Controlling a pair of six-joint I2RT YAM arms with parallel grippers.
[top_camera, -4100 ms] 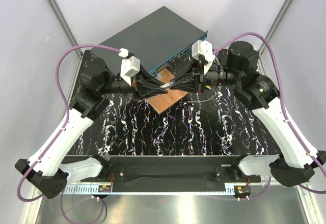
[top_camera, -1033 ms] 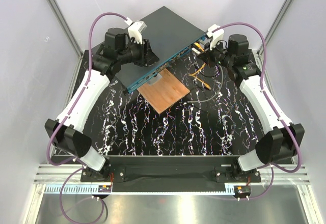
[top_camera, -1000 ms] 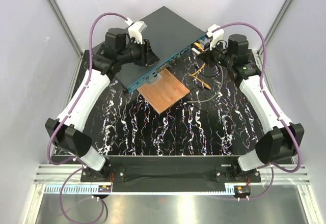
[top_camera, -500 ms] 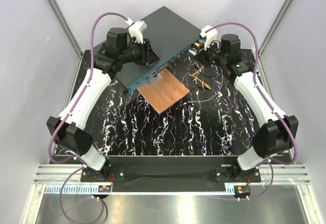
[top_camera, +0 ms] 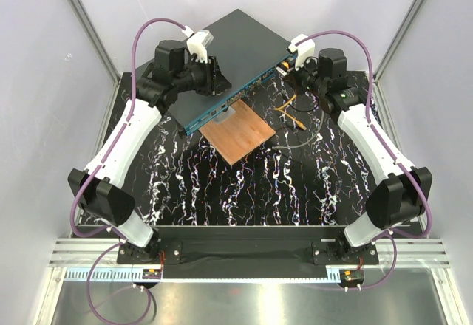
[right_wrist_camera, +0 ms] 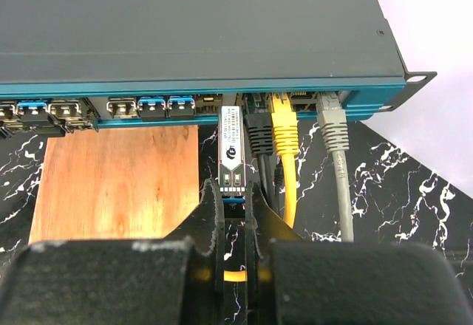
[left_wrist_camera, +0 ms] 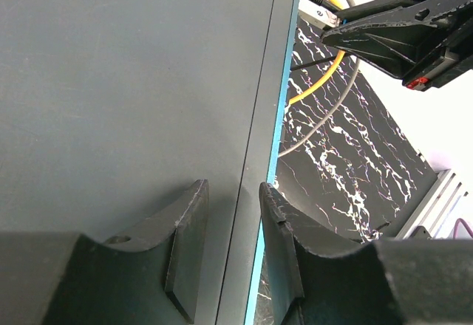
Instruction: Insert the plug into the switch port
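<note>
Plug (right_wrist_camera: 231,159), pinched at its tail by the closed right gripper (right_wrist_camera: 235,210), is sitting at a port (right_wrist_camera: 231,105) mouth on the switch (right_wrist_camera: 185,22); left gripper (left_wrist_camera: 233,255), jaws parted, is bracing the top edge. Any tilt risks jamming it or snagging neighbouring cables (right_wrist_camera: 284,140).

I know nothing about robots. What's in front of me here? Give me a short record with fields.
Switch: flat dark box, teal front lined with ports
Plug: silvery, tip at one port, most of it outside
Right gripper: shut on the plug's tail
Left gripper: open, over the switch's top near its front edge
Cables: black, yellow and grey, plugged in right of the plug
Plate: copper-brown, lying before the switch
</note>
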